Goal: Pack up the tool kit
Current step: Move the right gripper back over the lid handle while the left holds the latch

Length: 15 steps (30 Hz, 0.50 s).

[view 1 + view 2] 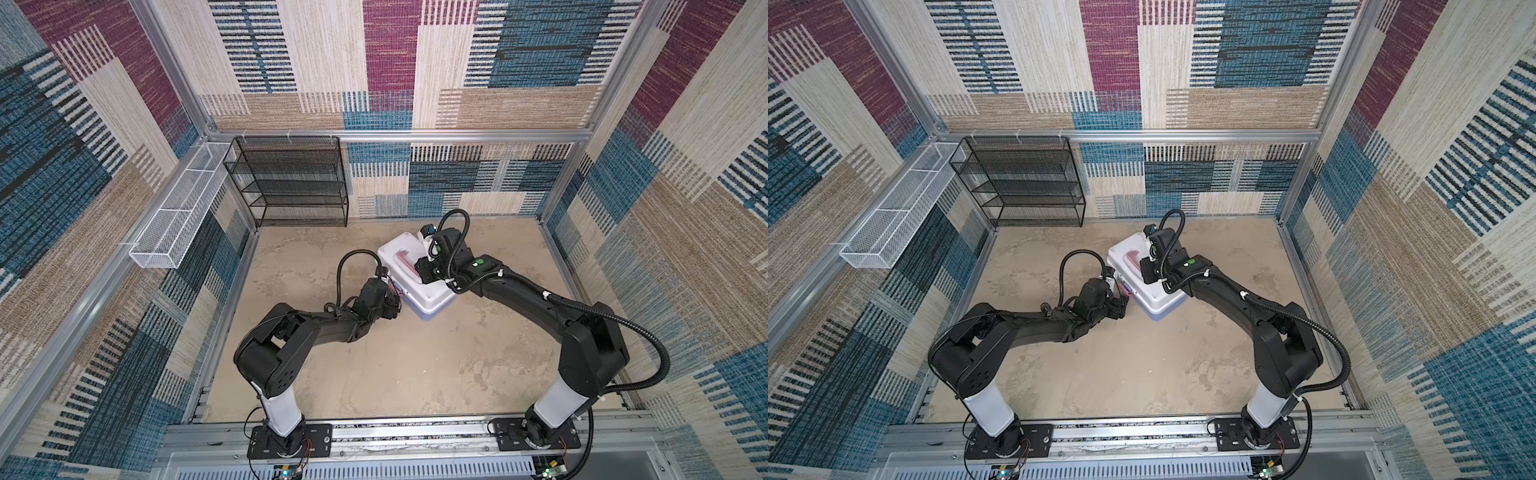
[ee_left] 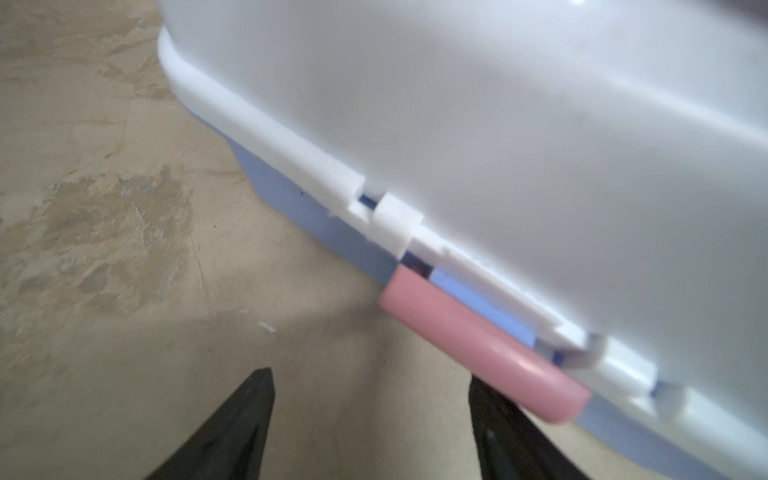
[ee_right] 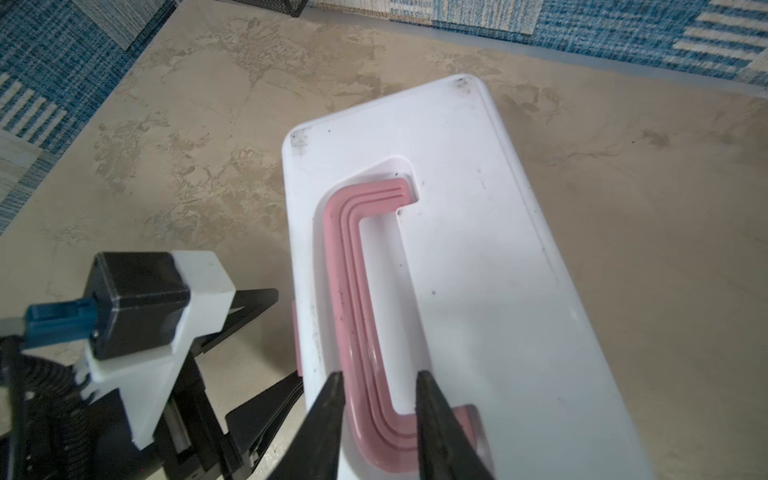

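Observation:
The tool kit (image 1: 432, 297) (image 1: 1154, 297) sits shut on the tan floor at the back middle, white lid (image 3: 478, 249) over a light blue base (image 2: 299, 199). Its pink handle (image 3: 353, 291) lies flat in the lid's recess. My right gripper (image 3: 379, 373) (image 1: 417, 266) hangs over the lid, open a little, one finger on each side of the handle bar. My left gripper (image 2: 370, 372) (image 1: 397, 305) stands open at the kit's long side, nothing between its fingers. The pink latch (image 2: 478, 345) sticks out from the base right by one fingertip.
A black wire-mesh shelf rack (image 1: 291, 183) stands against the back wall at the left. A white wire-mesh basket (image 1: 178, 212) hangs along the left wall. Aluminium frame rails and patterned panels close in the floor on three sides.

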Available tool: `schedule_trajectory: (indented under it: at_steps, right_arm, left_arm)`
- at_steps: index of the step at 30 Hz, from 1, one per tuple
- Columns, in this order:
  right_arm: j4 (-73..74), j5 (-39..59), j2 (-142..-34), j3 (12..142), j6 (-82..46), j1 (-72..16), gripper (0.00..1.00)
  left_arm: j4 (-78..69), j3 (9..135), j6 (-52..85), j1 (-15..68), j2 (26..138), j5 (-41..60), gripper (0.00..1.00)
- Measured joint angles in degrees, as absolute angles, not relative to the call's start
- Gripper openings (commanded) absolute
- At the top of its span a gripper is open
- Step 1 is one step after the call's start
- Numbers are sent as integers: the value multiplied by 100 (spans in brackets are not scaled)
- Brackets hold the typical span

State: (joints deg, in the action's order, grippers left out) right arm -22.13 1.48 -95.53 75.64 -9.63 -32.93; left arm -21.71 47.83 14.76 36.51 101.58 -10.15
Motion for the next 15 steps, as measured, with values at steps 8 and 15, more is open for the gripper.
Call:
schedule_trajectory:
  at_steps: [8, 15]
  right_arm:
    - [-2178, 148, -9522, 7404, -1004, -3223, 32]
    - [-2165, 148, -9487, 7308, -952, -3212, 42]
  left_arm:
    - [-2115, 5059, 1474, 3638, 10208, -996, 77]
    - [-2112, 5076, 1474, 3610, 10202, -996, 77]
